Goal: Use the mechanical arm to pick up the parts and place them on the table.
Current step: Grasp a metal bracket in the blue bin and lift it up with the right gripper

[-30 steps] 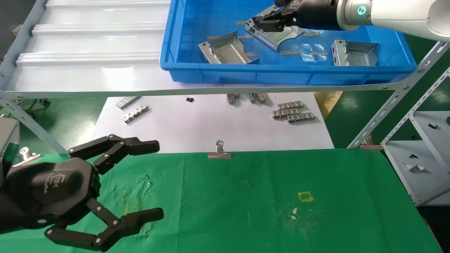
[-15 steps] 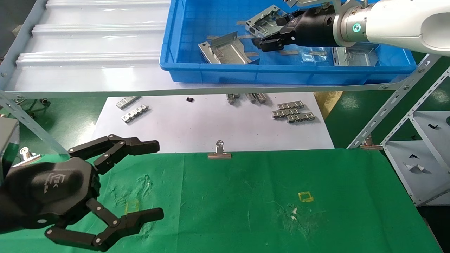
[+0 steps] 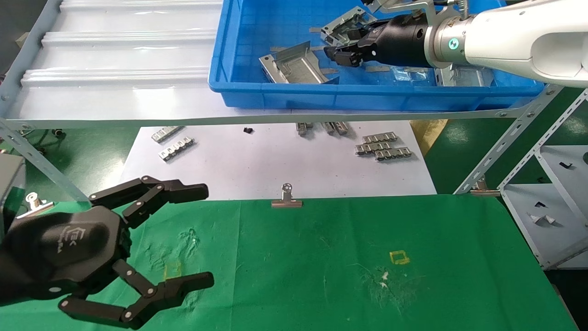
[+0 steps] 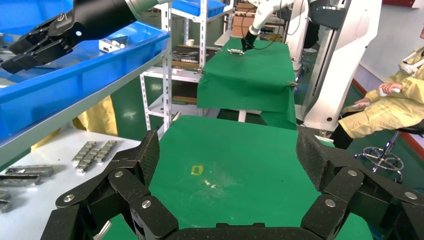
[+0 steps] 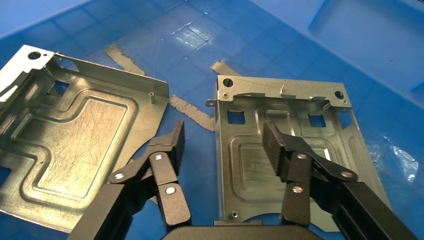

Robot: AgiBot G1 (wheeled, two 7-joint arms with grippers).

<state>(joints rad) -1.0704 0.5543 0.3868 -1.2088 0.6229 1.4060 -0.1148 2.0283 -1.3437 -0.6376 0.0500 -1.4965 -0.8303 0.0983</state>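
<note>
2 black grippers show: the left gripper [image 3: 151,239] hangs idle and spread wide over the green cloth table [image 3: 349,257]. The right gripper [image 5: 222,145], fingers parted and empty, straddles one edge of a silver stamped-metal bracket [image 5: 285,150] lying in the blue plastic bin [image 3: 239,87]; I'd lower, then pinch squarely. Beyond stand white shelving racks [image 4: 200,50].

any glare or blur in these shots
Head view: ceiling light glares off the pale ribbed shelf. Right wrist view: sharp; bright reflections on the blue bin floor and the parts under the open right claw. Left wrist view: the background is slightly soft.
</note>
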